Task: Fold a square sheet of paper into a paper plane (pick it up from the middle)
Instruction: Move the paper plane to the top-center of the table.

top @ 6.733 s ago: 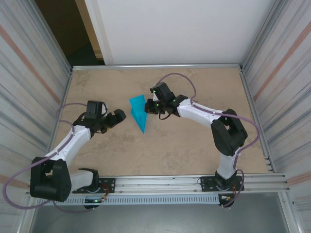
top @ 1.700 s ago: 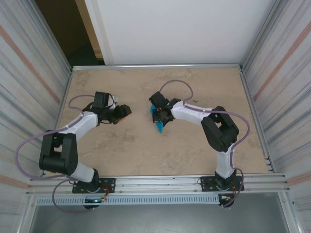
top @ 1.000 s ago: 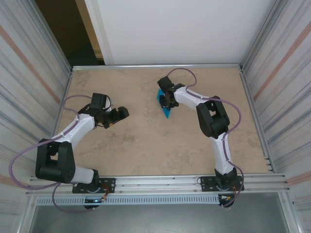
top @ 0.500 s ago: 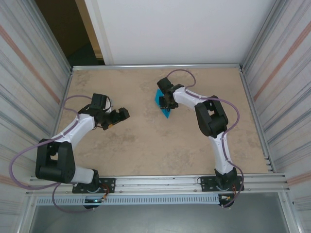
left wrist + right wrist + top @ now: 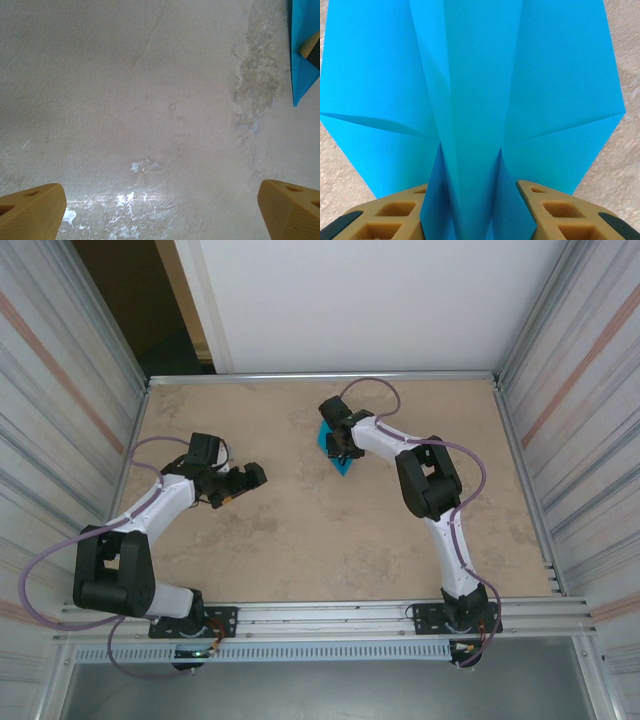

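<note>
While the left arm [image 5: 160,502] hangs over the left half of the tabletop [image 5: 300,550], the right arm [image 5: 425,475] reaches far out to the back middle, where the paper plane [image 5: 342,466] sits under its wrist. From above, only two bits of teal show, one patch on the left of the wrist and a pointed tip on the near side of it. In the right wrist view the paper plane [image 5: 475,100] spreads out as two flat wings with a raised centre fold running straight toward the camera. That fold passes between the two tan fingers [image 5: 395,215], and the right jaws are opening around it, one finger on each side. The wings lie on the tabletop. The left jaws are released and spread wide, their fingers [image 5: 30,210] at the bottom corners of the left wrist view, over bare mottled tabletop [image 5: 150,100]. At the upper right edge of that view the paper plane [image 5: 301,75] shows, its tip pointing down, well apart from the left jaws.
</note>
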`<state>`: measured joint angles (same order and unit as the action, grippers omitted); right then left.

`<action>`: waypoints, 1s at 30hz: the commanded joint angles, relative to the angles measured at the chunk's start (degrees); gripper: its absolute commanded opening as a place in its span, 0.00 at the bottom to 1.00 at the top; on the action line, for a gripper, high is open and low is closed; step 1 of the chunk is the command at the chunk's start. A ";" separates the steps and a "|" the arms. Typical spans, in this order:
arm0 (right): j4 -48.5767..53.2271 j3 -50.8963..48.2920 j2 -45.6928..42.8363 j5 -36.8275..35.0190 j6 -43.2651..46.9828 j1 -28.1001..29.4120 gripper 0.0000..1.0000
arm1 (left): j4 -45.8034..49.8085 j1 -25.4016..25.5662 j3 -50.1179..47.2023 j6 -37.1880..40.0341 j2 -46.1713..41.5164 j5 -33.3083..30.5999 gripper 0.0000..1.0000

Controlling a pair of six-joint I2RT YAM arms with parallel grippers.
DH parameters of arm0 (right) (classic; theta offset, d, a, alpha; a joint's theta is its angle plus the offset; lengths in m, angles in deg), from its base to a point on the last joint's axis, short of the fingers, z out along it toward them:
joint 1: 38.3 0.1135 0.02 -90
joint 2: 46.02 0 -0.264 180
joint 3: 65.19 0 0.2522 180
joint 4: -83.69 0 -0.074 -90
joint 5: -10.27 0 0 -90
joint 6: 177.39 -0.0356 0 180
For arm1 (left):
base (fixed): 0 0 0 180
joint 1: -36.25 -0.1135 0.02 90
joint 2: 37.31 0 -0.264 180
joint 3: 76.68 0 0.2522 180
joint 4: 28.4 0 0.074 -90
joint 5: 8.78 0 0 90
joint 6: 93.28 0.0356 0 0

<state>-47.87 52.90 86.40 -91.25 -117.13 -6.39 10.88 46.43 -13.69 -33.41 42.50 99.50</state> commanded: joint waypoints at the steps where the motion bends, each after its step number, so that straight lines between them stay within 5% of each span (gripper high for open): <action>1: 5.39 -0.09 4.61 -2.33 -2.35 -0.03 0.42 | 0.66 -0.23 0.67 1.21 0.26 -0.88 0.99; 19: 4.94 2.57 -2.65 0.37 1.66 0.10 0.45 | -0.09 -0.16 2.72 -0.16 -0.29 0.17 0.99; 30: 3.61 -2.06 -18.33 -2.09 1.46 -0.41 0.63 | -1.39 0.20 8.13 -1.56 -4.00 -5.85 0.99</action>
<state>-44.18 53.14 75.01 -91.71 -116.43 -6.46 10.42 46.49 -7.96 -34.59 41.70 97.34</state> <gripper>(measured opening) 0.624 0.986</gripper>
